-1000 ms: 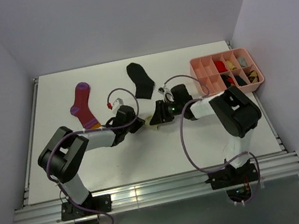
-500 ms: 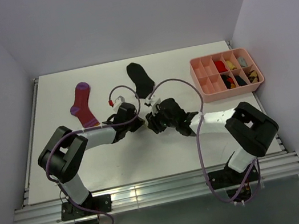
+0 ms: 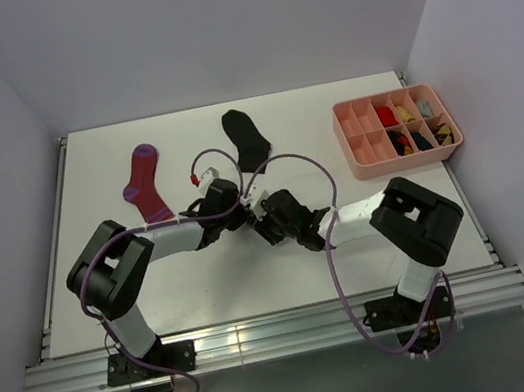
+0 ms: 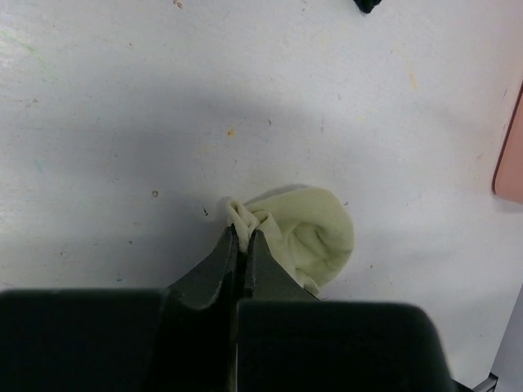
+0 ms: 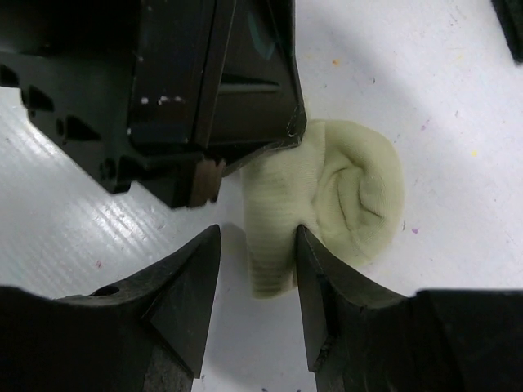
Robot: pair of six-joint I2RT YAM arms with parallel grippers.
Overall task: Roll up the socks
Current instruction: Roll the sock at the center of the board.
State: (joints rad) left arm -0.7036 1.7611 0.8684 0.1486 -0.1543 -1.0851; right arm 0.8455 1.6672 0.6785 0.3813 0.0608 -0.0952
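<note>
The cream sock (image 4: pixel 315 237) lies rolled into a small bundle on the white table. My left gripper (image 4: pixel 243 234) is shut on a bunched edge of it. My right gripper (image 5: pixel 258 238) is open, its fingers either side of the sock's ribbed cuff end (image 5: pixel 270 253); the right finger (image 5: pixel 315 269) touches the fabric. In the top view the two grippers, left (image 3: pixel 234 211) and right (image 3: pixel 264 220), meet at the table's middle and hide the cream sock. The black sock (image 3: pixel 248 139) lies flat behind them. The magenta sock (image 3: pixel 146 184) lies flat at the back left.
A pink compartment tray (image 3: pixel 408 159) holding several rolled socks stands at the back right. The left gripper's black body (image 5: pixel 212 90) fills the upper left of the right wrist view, close to my right fingers. Walls enclose the table on three sides.
My right gripper has turned and moved slightly nearer, up against the left gripper. The cream sock, visible between them a second ago, is now covered in the top view. The left arm barely moved.
</note>
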